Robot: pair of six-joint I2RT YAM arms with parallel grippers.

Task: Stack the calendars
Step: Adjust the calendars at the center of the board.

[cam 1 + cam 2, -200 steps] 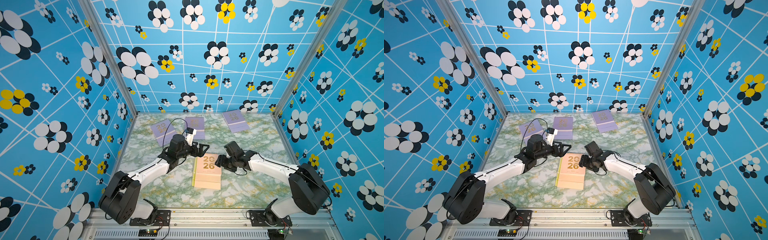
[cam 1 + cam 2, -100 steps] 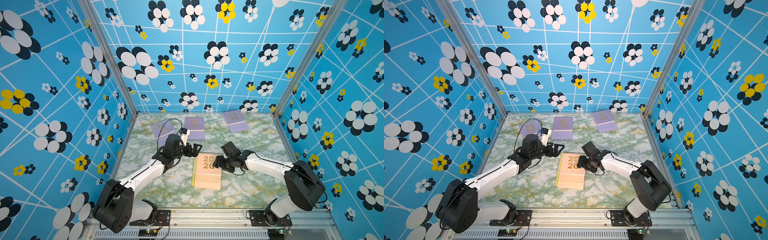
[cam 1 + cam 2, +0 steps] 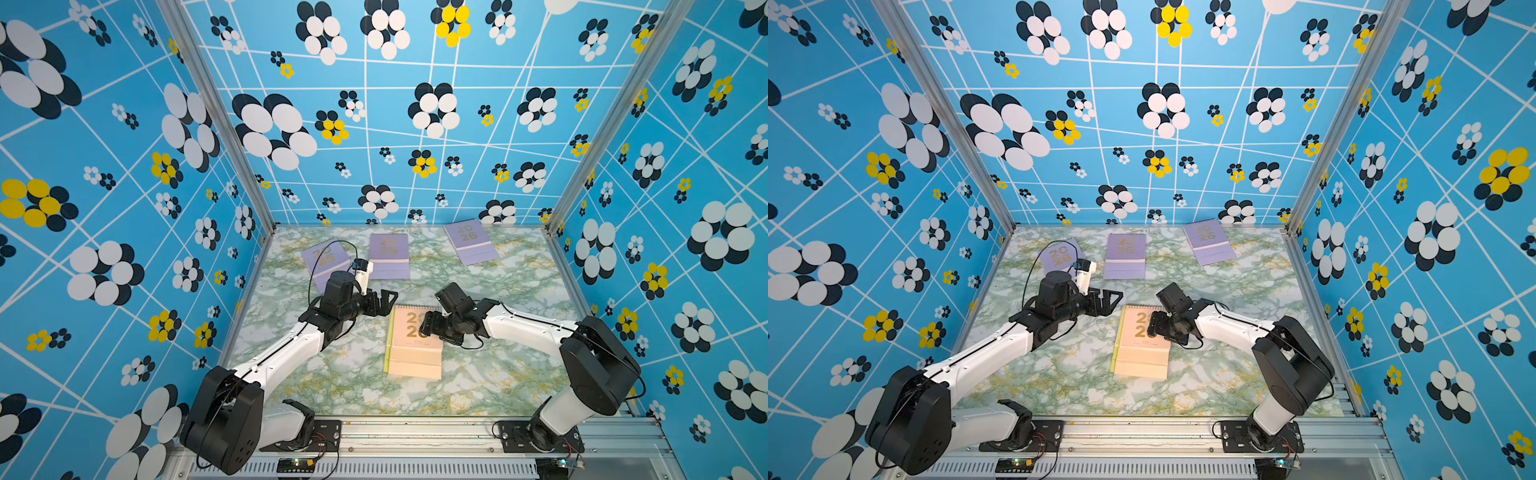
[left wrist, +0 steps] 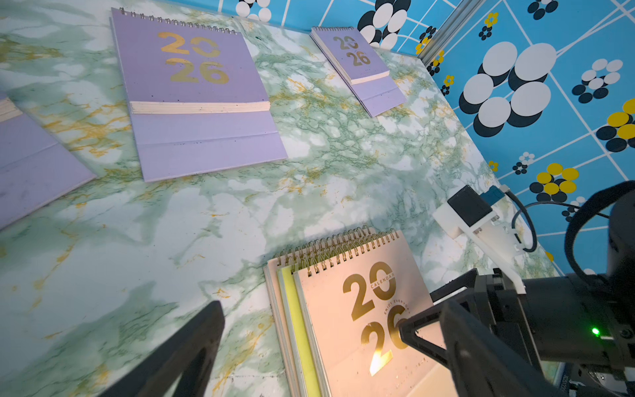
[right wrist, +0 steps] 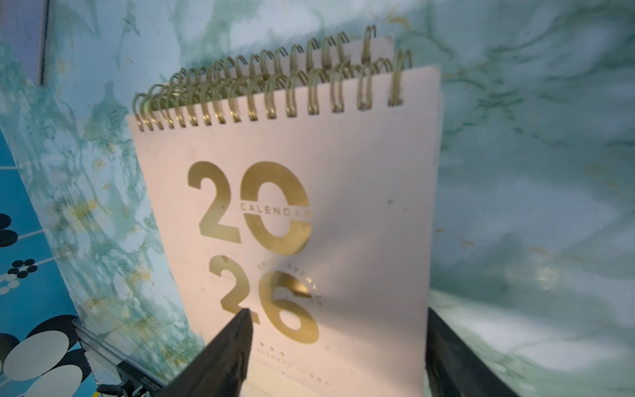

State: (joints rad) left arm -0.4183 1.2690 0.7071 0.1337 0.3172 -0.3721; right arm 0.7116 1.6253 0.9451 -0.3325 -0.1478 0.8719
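Clerk: Calendars, spiral-bound, gold "2026" covers, six. Location of each?

Checker: Three lie stacked at mid-table on the green-veined marble-look tabletop [image 3: 332, 374]. The peach-beige top calendar [image 3: 411, 353] lies cover up. The yellow middle calendar [image 4: 299, 326] shows only as an edge strip, and the peach-beige bottom calendar [image 4: 275, 271] shows only its rim. Their spiral ends point to the far wall and are slightly staggered.

Clerk: Remaining three?

Checker: Lilac, flat, singly, along the far side, well apart from the stack. The lilac calendar by the left arm [image 3: 322, 259] is partly crossed by that arm's cable. The middle lilac calendar [image 3: 388, 255] comes next. The lilac calendar near the far right corner [image 3: 469, 241] is last.

Clerk: Tools?

Checker: Left gripper [image 3: 384, 301]: jaws spread wide, holding nothing, just beside the stack's spiral end. Right gripper [image 5: 336, 343]: fingers parted over the top cover, one across the "26", the other at the cover's side edge. Nothing is clamped.
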